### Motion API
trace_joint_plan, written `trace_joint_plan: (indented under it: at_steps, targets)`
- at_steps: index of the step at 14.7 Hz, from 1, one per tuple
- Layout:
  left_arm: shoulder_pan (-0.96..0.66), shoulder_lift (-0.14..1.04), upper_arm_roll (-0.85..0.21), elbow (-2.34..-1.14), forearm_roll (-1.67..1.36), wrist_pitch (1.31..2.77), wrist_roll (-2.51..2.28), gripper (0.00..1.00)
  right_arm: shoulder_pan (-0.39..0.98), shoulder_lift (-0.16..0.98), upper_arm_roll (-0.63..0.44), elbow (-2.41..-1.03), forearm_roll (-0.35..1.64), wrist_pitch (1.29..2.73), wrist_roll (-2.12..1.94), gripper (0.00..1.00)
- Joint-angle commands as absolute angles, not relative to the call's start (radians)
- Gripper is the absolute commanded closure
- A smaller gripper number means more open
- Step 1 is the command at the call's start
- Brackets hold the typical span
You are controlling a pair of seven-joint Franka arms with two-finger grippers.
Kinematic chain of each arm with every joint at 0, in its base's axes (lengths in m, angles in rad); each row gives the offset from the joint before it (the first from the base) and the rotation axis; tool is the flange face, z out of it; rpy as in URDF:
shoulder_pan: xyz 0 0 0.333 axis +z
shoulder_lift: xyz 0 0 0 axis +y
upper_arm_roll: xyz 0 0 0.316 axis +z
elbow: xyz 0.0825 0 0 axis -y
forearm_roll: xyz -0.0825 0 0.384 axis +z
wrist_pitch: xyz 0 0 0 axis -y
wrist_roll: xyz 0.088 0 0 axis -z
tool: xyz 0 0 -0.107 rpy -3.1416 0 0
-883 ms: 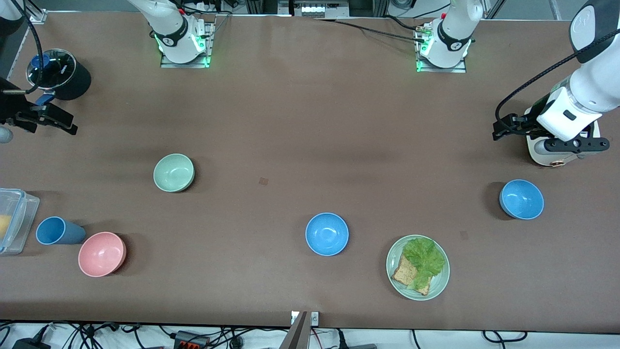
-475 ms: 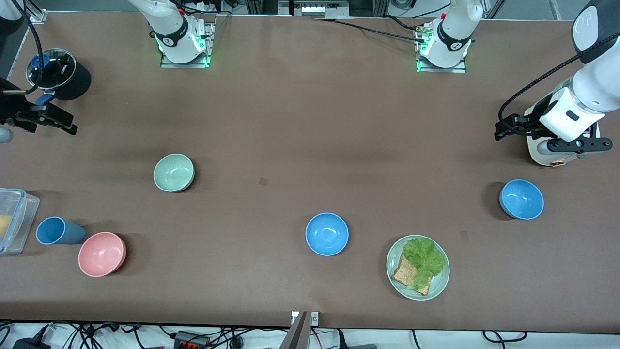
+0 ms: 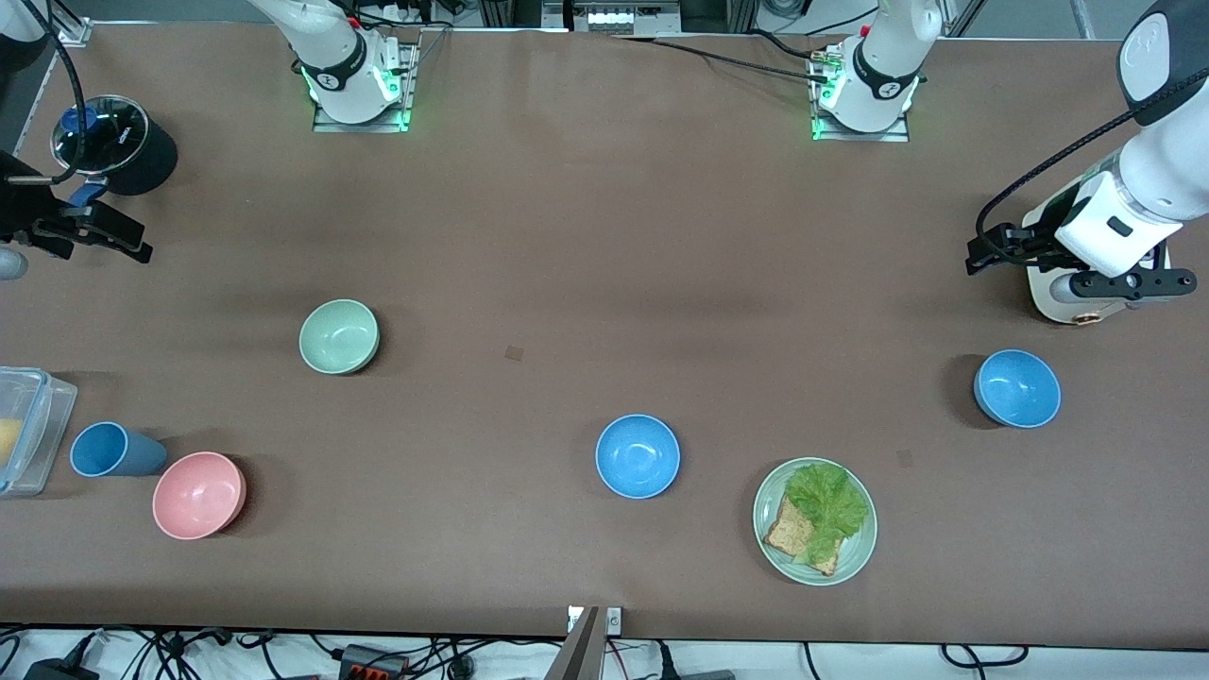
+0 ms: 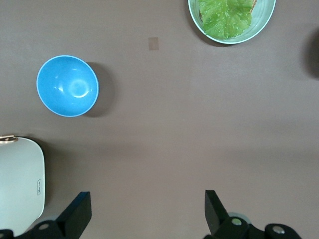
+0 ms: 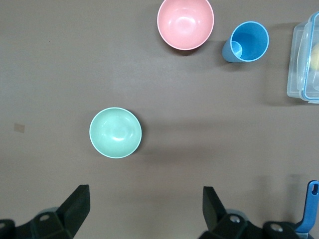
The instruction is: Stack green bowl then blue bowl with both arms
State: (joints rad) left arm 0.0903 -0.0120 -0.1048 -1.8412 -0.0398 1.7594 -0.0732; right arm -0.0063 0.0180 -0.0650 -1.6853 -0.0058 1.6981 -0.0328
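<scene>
The green bowl (image 3: 339, 336) sits upright toward the right arm's end of the table and shows in the right wrist view (image 5: 115, 132). The duller blue bowl (image 3: 1017, 388) sits upright toward the left arm's end and shows in the left wrist view (image 4: 67, 85). My right gripper (image 3: 107, 233) is up over the table's edge at its own end, open and empty (image 5: 145, 211). My left gripper (image 3: 1124, 280) is up beside a white toaster (image 3: 1048, 300), over bare table, open and empty (image 4: 147, 214). Neither gripper touches a bowl.
A vivid blue bowl (image 3: 638, 455) sits mid-table, nearer the front camera. Beside it is a pale green plate (image 3: 864, 543) with lettuce and toast. A pink bowl (image 3: 199, 495), a blue cup (image 3: 113, 450) and a clear container (image 3: 33, 430) lie near the green bowl. A black lidded pot (image 3: 118, 144) stands by the right gripper.
The left arm's hand has stayed put. The right gripper and all bowls have stayed put.
</scene>
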Motion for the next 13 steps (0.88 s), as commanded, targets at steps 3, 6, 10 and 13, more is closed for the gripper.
trace_joint_plan:
  at_steps: [3, 6, 10, 13]
  targets:
    - [0.107, -0.012, -0.104, -1.842, -0.066, 1.730, -0.071, 0.00, -0.006, 0.031, -0.061, -1.710, -0.023, 1.730, -0.040, 0.00]
    - [0.144, 0.047, -0.104, -1.819, -0.058, 1.738, -0.066, 0.00, -0.006, 0.041, -0.061, -1.710, -0.023, 1.733, -0.040, 0.00]
    - [0.225, 0.301, -0.104, -1.634, -0.046, 1.740, -0.052, 0.00, -0.002, 0.165, -0.061, -1.723, -0.021, 1.787, -0.037, 0.00]
    - [0.262, 0.481, -0.104, -1.468, -0.040, 1.741, 0.078, 0.00, 0.025, 0.271, -0.061, -1.732, -0.020, 1.854, -0.020, 0.00]
